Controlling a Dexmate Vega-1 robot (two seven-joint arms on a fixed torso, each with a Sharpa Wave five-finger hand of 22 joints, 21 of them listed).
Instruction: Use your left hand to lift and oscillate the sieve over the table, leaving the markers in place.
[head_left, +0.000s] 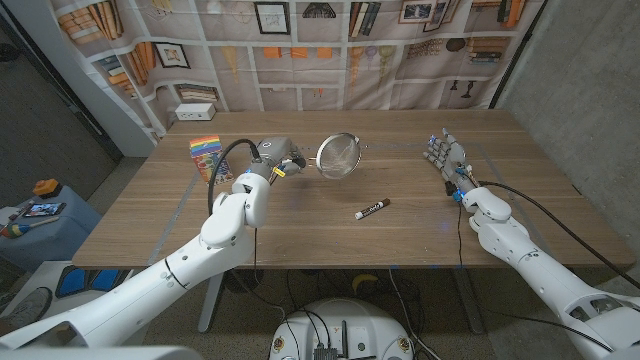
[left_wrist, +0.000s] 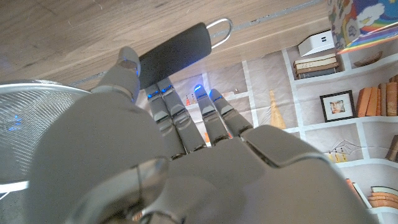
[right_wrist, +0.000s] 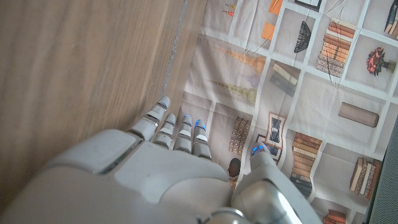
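left hand (head_left: 280, 158) grips sieve (head_left: 339, 155) by black handle (left_wrist: 177, 53), tilted above table (head_left: 400, 240) | marker (head_left: 372, 209) lies on table | right hand (head_left: 444, 155) spread, holding nothing

Wooden table (head_left: 330, 235): marker (head_left: 372, 209), marker box (head_left: 205, 147)

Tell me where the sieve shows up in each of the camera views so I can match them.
Head view: the sieve is at table centre, tilted, its handle in the left hand.
Left wrist view: its mesh bowl is at the left edge and its black handle runs above the fingers.
Right wrist view: I can't find it.
Shared landmark: the bookshelf backdrop.
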